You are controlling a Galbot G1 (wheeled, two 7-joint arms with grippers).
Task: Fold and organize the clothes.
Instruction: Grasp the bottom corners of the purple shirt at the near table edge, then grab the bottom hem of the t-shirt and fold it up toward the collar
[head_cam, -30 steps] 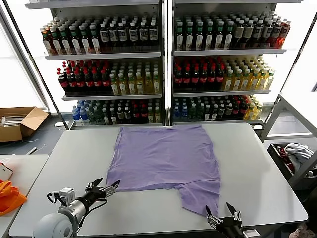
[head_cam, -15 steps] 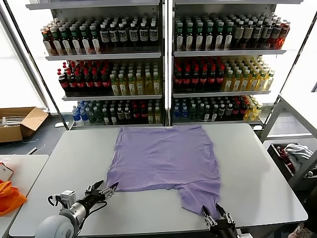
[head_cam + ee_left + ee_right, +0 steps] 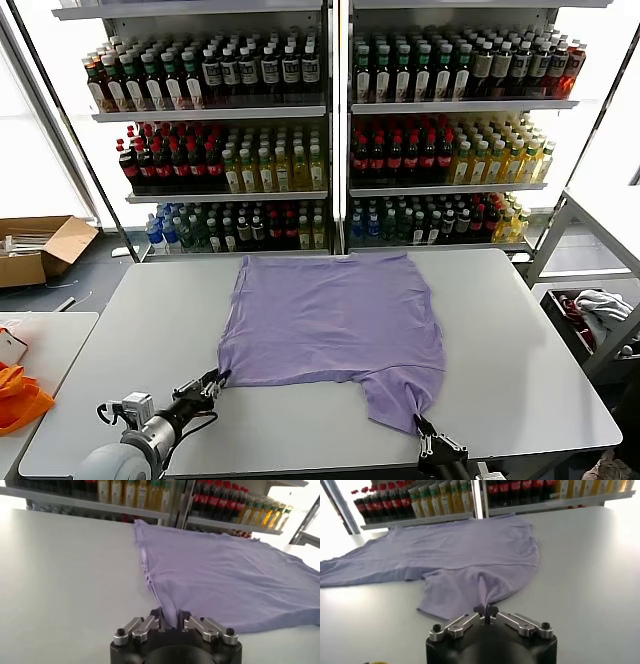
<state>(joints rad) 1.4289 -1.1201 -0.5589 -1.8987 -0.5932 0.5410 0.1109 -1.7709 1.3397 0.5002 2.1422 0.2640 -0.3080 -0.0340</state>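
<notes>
A plain lavender T-shirt lies spread flat on the grey table, with one sleeve reaching toward the near edge on the right. My left gripper is shut on the shirt's near left corner; the left wrist view shows the cloth pinched between the jaws of the left gripper. My right gripper is shut on the edge of the near right sleeve; the right wrist view shows the sleeve gathered into the closed right gripper.
Shelves of bottled drinks stand behind the table. A cardboard box lies on the floor at the left. An orange bag rests on a side table. A bin with cloth stands at the right.
Both grippers have moved onto the shirt's near edge and closed: the left on the near left corner, the right on the sleeve. They were open a second ago.
</notes>
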